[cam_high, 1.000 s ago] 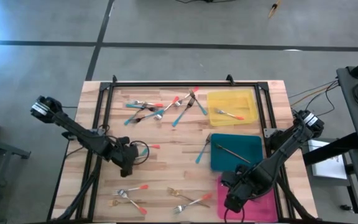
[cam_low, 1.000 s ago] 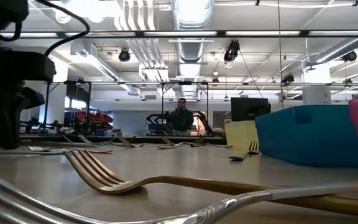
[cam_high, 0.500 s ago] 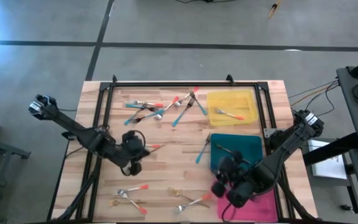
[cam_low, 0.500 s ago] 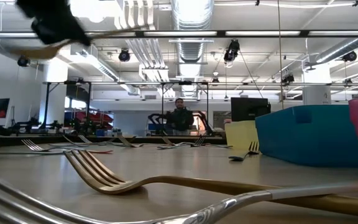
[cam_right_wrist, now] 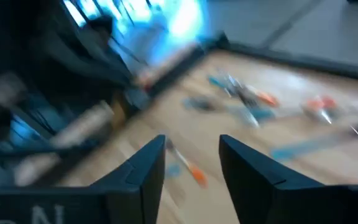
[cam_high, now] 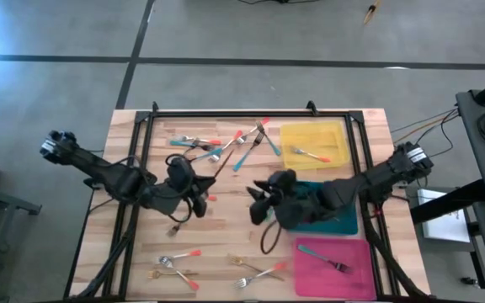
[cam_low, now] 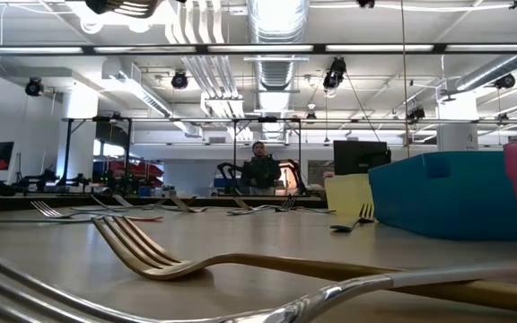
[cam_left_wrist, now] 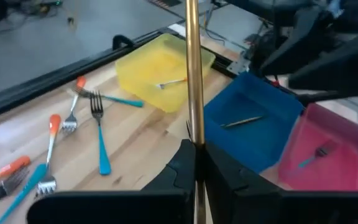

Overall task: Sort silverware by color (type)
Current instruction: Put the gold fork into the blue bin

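Swung away from the pink tray (cam_high: 331, 268) to mid-table since a second ago: right gripper (cam_high: 262, 199), fingers parted, empty. Left gripper (cam_left_wrist: 196, 163) clamped on gold utensil (cam_left_wrist: 192, 68), above the table's middle.

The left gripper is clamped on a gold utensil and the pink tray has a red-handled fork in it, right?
Not quite. The left gripper is shut on the gold utensil, but the fork in the pink tray has a teal handle, not red. The left wrist view shows it.
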`<state>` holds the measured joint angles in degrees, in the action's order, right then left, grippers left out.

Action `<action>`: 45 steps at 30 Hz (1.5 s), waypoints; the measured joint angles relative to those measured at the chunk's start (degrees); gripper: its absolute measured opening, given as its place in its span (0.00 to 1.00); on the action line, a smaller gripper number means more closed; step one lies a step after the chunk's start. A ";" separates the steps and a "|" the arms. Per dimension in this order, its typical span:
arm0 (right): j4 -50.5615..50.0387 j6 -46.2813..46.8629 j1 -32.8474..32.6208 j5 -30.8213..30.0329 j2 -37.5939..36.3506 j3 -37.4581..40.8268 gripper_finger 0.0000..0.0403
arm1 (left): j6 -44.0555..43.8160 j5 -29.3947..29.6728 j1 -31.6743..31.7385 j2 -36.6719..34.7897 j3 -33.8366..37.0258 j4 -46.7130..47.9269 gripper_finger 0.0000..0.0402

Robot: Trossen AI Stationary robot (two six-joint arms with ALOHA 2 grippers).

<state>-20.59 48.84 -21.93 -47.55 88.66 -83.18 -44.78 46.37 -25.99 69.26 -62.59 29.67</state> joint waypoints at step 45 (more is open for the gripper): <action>27.35 -10.30 12.05 11.75 1.51 -0.02 0.04 | 3.97 5.13 0.77 3.56 0.59 -17.68 0.01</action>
<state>6.76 38.54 -9.88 -35.80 90.17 -83.20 -40.81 51.50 -25.21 72.82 -62.00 11.99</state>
